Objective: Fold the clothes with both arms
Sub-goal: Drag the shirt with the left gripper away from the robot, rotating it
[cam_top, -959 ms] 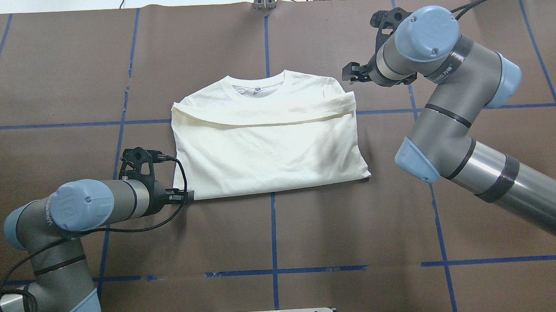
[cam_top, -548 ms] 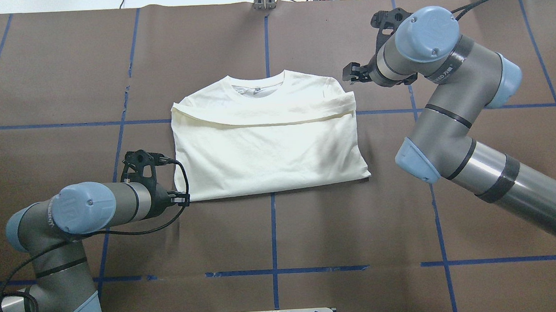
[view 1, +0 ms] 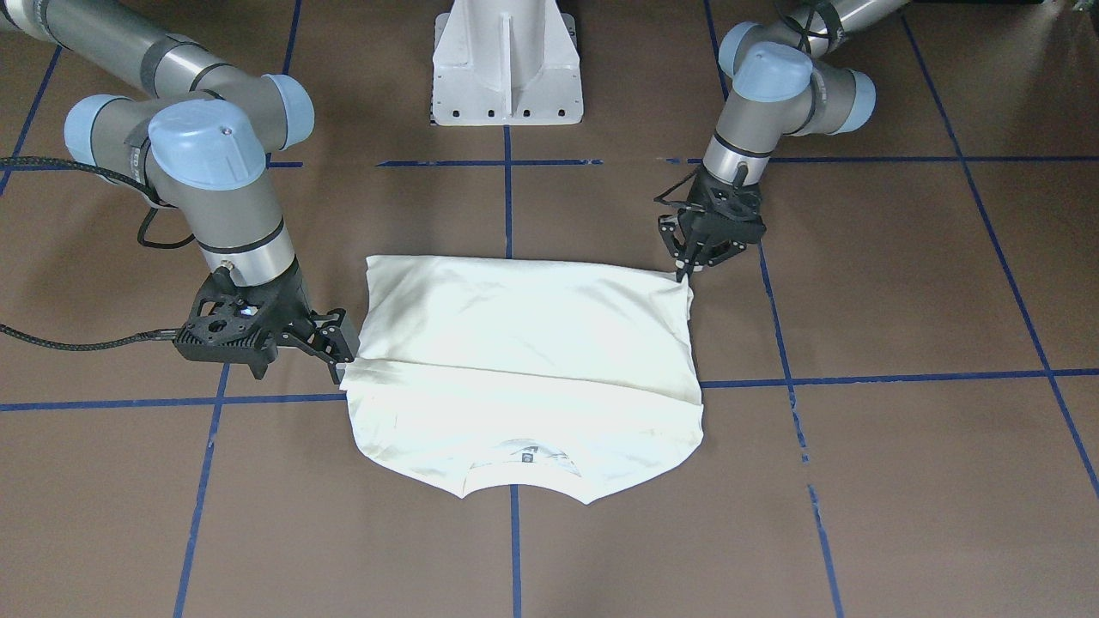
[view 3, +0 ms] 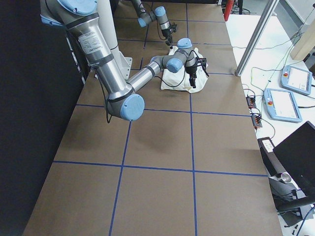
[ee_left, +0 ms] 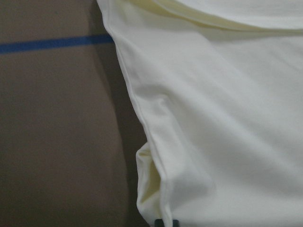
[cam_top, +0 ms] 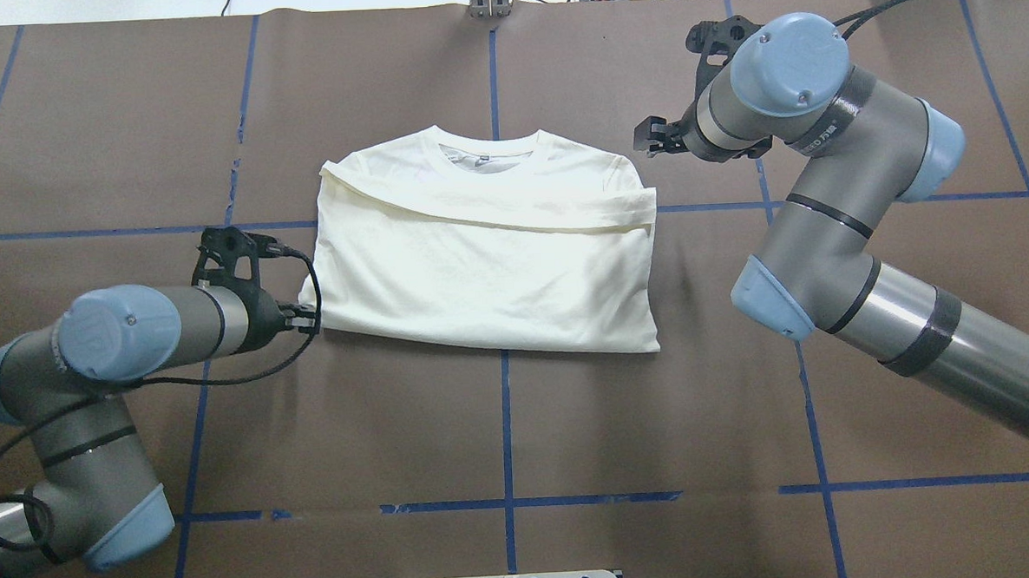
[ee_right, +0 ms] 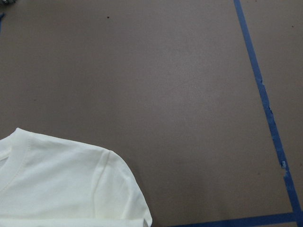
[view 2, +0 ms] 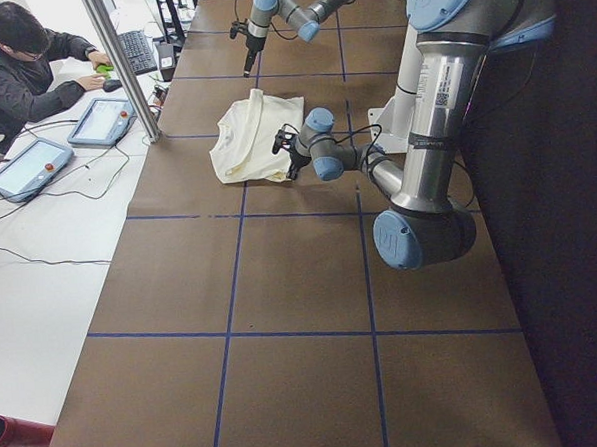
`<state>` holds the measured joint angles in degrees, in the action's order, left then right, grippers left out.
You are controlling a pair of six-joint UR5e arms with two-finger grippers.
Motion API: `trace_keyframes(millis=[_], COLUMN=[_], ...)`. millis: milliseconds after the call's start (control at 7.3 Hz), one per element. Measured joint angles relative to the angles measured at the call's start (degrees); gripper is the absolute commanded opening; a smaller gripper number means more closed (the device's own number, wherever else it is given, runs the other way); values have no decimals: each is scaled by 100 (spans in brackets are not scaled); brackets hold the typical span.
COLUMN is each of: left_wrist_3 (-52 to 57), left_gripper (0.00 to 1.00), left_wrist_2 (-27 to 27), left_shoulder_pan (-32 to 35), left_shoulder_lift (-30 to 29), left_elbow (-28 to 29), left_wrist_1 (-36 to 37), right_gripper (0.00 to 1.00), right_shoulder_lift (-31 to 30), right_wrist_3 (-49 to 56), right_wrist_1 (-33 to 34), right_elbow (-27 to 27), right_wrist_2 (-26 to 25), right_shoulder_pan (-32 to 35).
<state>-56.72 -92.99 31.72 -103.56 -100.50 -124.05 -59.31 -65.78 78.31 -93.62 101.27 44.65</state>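
A big brown table (cam_top: 659,422) has blue lines (cam_top: 532,502) making squares on it. Beside it a person (view 2: 15,68) sits at a white desk (view 2: 40,257) with a keyboard (view 2: 137,52) and two flat screens (view 2: 30,167).

Table (cam_top: 503,428) open beyond T-shirt (cam_top: 488,273), left claw (cam_top: 313,319) at corner

Soft matt cloth T-shirt (cam_top: 487,264) — on matt, smooth brown paper cover (cam_top: 659,422).
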Motion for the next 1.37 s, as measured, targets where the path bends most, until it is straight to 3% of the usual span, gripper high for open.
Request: trace_keyframes(millis=[274, 685, 822, 1096, 1370], left_wrist_3=[825, 1236, 1260, 1312, 1434], left_gripper=[0, 0, 99, 100, 100], left_wrist_2=[-21, 7, 13, -37, -649], left_shoulder_pan=[913, 1583, 1666, 1818, 2065], left_shoulder_lift=[-670, -2838, -3340, -3459, -3111], left_elbow=[995, 3781, 4463, 4853, 4461], left_wrist_1=[4, -143, -383, -946, -1236], right_gripper=[100, 100, 100, 99, 80], right_shoulder_lift=[6, 7, 5, 61, 197], right_wrist_3=[-17, -54, -63, -176, -848], right_wrist_1=[0, 2, 6, 7, -8], right_elbow=[1, -68, -120, -129, -78], right_wrist_2=[4, 8, 12, 5, -120], right_shoulder_pan=[-4, -3, -8, -94, -408])
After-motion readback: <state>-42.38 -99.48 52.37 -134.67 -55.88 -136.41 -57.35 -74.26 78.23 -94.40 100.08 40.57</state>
